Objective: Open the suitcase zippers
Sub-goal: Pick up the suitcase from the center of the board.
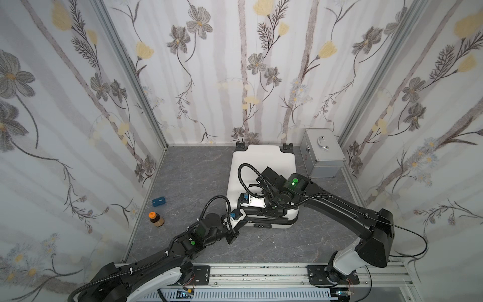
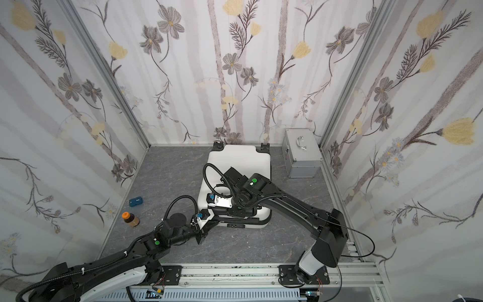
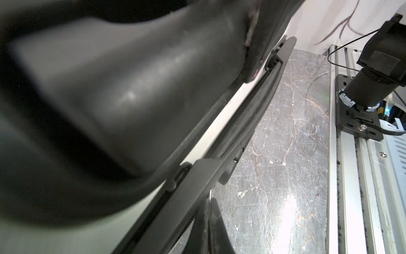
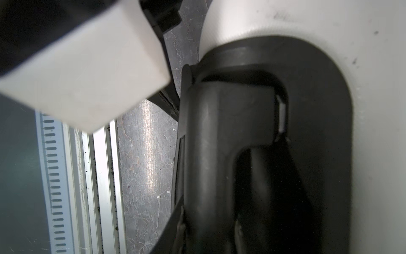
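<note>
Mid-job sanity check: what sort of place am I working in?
Probably a staged robot test booth: floral wallpaper panels held by aluminium corner posts, a grey marble-look floor, and an aluminium mounting rail along the front.

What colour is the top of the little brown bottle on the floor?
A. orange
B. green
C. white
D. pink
A: the bottle has an orange top, seen in both top views.
</note>
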You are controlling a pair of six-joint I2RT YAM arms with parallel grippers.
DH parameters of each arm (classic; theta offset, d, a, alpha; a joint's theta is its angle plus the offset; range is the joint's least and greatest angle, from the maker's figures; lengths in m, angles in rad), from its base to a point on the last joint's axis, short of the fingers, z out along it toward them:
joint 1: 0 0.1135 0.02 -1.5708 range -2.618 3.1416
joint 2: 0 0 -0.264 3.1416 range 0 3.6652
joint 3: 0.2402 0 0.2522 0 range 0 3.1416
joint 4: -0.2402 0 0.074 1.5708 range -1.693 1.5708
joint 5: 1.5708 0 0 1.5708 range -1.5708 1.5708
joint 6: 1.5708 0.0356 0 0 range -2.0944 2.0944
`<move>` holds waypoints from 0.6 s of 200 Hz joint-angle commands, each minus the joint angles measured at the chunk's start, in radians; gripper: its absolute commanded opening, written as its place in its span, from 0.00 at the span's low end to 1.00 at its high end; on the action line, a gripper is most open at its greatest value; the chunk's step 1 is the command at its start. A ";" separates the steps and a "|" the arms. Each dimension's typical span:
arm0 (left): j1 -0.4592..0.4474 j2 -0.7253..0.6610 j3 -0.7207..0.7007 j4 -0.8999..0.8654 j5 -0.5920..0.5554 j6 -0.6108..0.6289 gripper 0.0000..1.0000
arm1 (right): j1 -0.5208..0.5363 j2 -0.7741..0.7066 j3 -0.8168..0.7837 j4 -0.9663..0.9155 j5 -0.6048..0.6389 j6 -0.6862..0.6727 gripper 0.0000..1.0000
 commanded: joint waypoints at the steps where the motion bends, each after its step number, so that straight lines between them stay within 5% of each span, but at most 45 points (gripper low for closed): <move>1: 0.003 -0.021 -0.012 -0.016 -0.044 -0.015 0.05 | 0.003 0.071 0.030 -0.084 -0.008 -0.057 0.38; 48: 0.001 -0.075 -0.019 -0.053 -0.066 -0.011 0.10 | -0.005 0.123 0.111 -0.114 0.026 -0.055 0.00; 84: 0.001 -0.105 -0.025 -0.052 -0.023 -0.030 0.36 | -0.054 0.048 0.184 -0.036 -0.079 -0.063 0.00; 120: 0.002 -0.092 -0.068 0.079 -0.025 -0.138 0.39 | -0.111 -0.017 0.229 0.095 -0.201 -0.042 0.00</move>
